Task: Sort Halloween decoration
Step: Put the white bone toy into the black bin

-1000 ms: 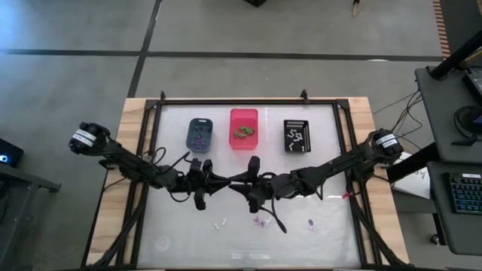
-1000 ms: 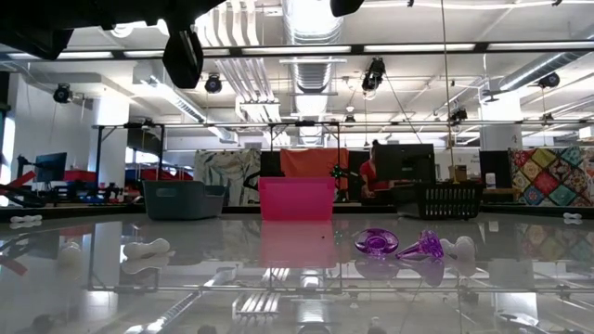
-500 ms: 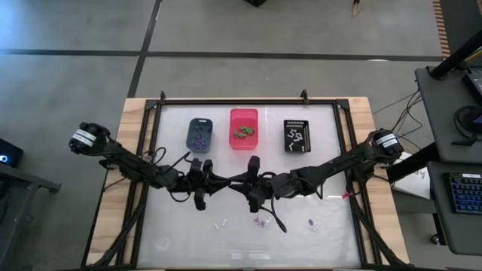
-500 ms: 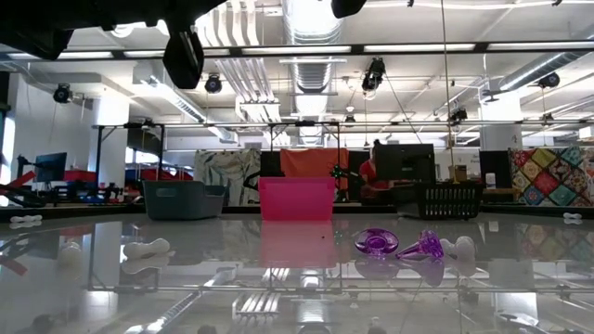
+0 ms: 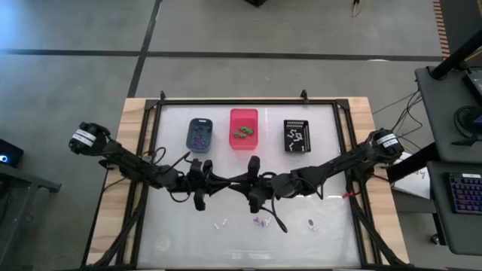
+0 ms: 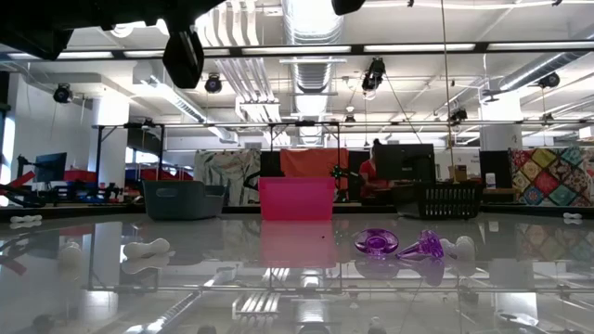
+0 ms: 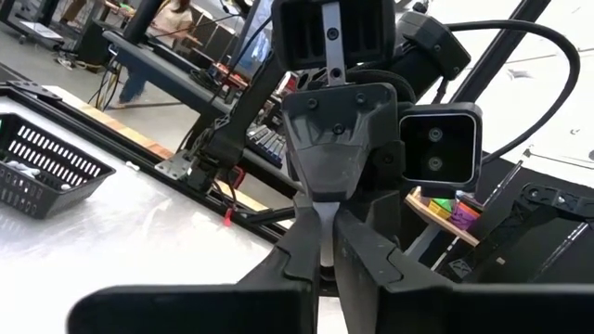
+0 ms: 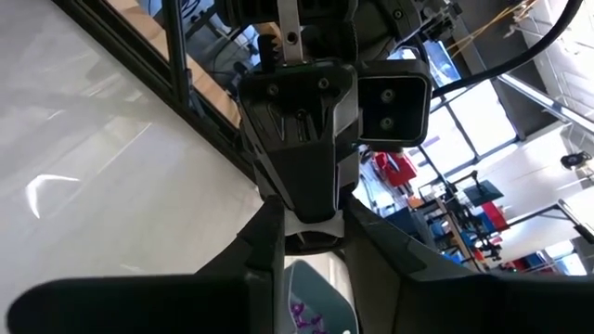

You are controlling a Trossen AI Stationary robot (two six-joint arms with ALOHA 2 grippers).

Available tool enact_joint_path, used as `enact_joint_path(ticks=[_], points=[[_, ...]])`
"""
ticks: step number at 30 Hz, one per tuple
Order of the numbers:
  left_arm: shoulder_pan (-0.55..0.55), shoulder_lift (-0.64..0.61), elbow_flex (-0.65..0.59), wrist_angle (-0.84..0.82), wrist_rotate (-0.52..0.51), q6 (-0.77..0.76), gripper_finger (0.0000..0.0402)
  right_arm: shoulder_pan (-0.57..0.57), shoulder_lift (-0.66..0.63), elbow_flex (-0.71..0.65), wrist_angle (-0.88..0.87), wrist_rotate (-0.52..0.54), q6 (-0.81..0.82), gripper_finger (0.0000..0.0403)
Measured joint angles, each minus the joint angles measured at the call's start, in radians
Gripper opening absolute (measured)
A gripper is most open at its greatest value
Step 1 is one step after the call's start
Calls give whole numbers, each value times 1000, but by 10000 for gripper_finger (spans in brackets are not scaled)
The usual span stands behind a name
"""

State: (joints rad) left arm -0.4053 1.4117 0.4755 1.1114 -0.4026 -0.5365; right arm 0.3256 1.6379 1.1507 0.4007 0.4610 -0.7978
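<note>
Sorting looked mostly done: purple trinkets (image 5: 199, 138) sat in the blue-grey bin (image 5: 199, 123), green ones in the pink bin (image 5: 244, 119), white ones in the black bin (image 5: 296, 136). A few strays (image 5: 261, 221) remained on the table (image 5: 173, 226). Left gripper (image 5: 199, 197) was closed and empty; couldn't tell with the right gripper (image 5: 256, 200).

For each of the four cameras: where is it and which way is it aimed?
High: overhead, straight down; both arms meet mid-table, left tool, right tool.
Low: table height, level toward pink bin; arm parts hang above.
Left wrist: faces the right arm's tool head-on.
Right wrist: faces the left arm's tool head-on.
Shared: high and low both show the pink bin.
</note>
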Motion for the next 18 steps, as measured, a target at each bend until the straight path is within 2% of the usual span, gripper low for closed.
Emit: enact_joint_path(ticks=[6, 14, 18], points=[[1, 0, -1, 5, 0, 1, 39, -1, 0, 0, 2, 0, 15, 67], [0, -2, -1, 6, 8, 0, 94, -3, 0, 0, -2, 6, 15, 41], [0, -2, -2, 5, 24, 6, 97, -2, 0, 0, -2, 4, 15, 25]])
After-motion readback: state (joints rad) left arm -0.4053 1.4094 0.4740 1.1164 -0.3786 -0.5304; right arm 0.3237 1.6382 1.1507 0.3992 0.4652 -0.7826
